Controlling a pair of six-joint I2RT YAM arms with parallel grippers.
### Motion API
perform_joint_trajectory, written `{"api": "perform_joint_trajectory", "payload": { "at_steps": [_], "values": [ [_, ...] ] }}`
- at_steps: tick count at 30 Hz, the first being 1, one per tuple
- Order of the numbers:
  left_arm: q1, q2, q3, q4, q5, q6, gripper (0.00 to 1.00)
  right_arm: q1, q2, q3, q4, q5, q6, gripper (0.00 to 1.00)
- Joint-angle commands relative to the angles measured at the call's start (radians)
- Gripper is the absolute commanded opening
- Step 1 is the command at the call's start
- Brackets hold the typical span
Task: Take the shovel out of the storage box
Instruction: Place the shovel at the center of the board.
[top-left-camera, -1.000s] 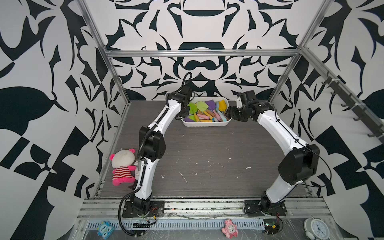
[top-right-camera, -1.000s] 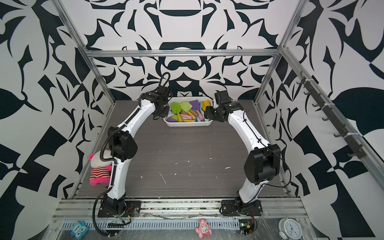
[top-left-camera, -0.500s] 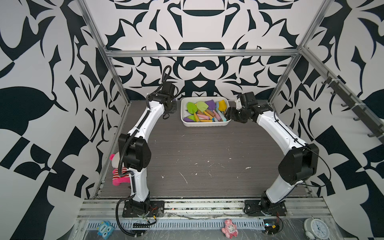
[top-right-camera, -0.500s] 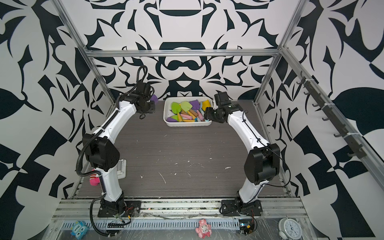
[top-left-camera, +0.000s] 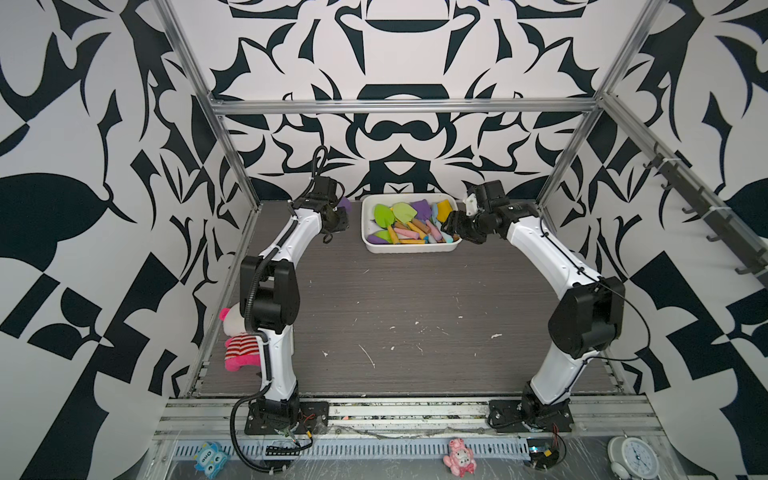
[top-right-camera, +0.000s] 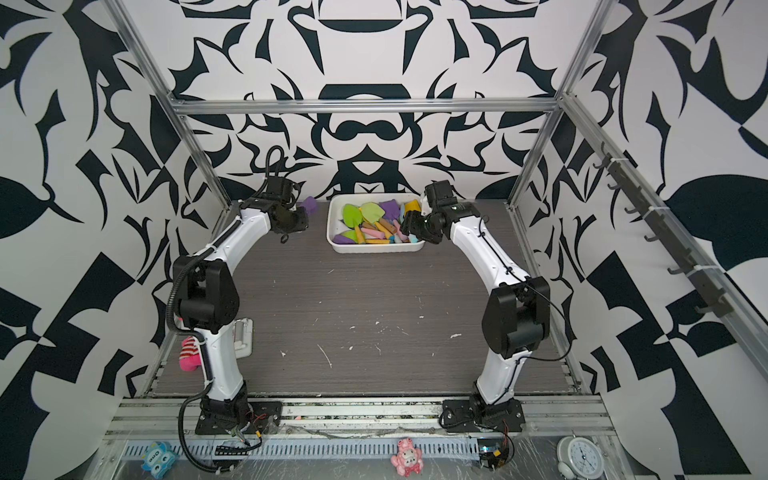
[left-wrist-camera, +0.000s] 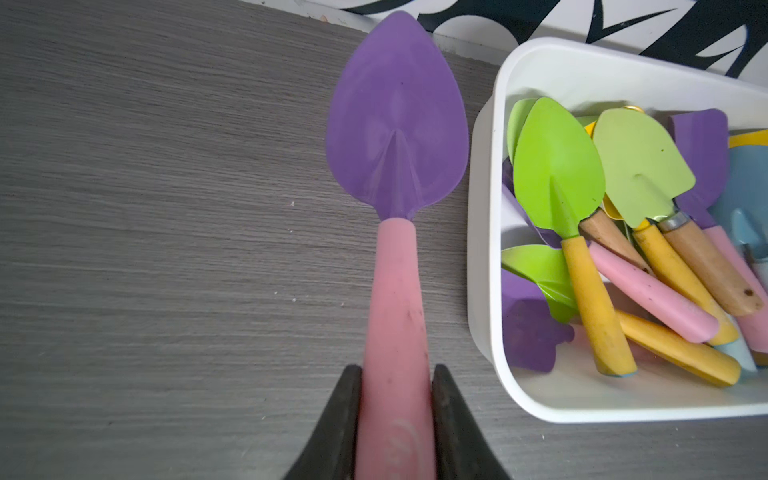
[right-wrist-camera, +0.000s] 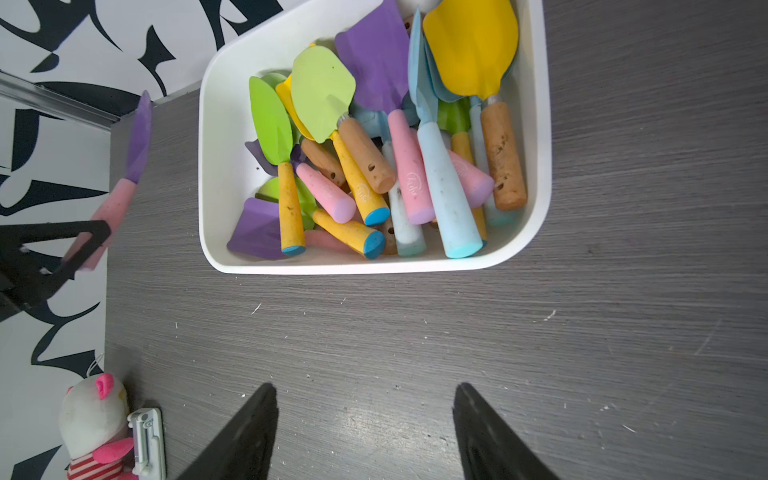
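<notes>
Left wrist view puts your left gripper (left-wrist-camera: 395, 374) nearest, its black jaws clamped on the pink handle of the purple-bladed toy shovel (left-wrist-camera: 395, 166); the blade sits outside, just beside the shallow white plastic storage box (left-wrist-camera: 484, 291) of coloured shovels (left-wrist-camera: 557, 174). Your right gripper (right-wrist-camera: 363, 388) stands wide apart and empty, facing that box

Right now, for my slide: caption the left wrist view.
Left jaws clamp the pink handle of a purple shovel, held outside the white box of other shovels.
</notes>
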Motion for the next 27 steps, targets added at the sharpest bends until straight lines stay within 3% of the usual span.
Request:
{"api": "perform_joint_trajectory", "payload": {
  "at_steps": [1,8,17,27],
  "values": [
    [0.006,0.059,-0.004,0.045,0.021,-0.023,0.00,0.015,0.008,0.060,0.013,-0.032,0.024,0.70],
    [0.006,0.137,-0.008,0.077,-0.006,-0.036,0.00,0.053,0.093,0.149,0.003,-0.047,0.038,0.70],
    [0.006,0.193,-0.010,0.147,0.039,-0.038,0.05,0.118,0.298,0.396,-0.050,-0.075,0.042,0.70],
    [0.006,0.177,-0.087,0.211,0.058,-0.041,0.23,0.164,0.527,0.661,-0.114,-0.073,0.034,0.70]
  ]
}}
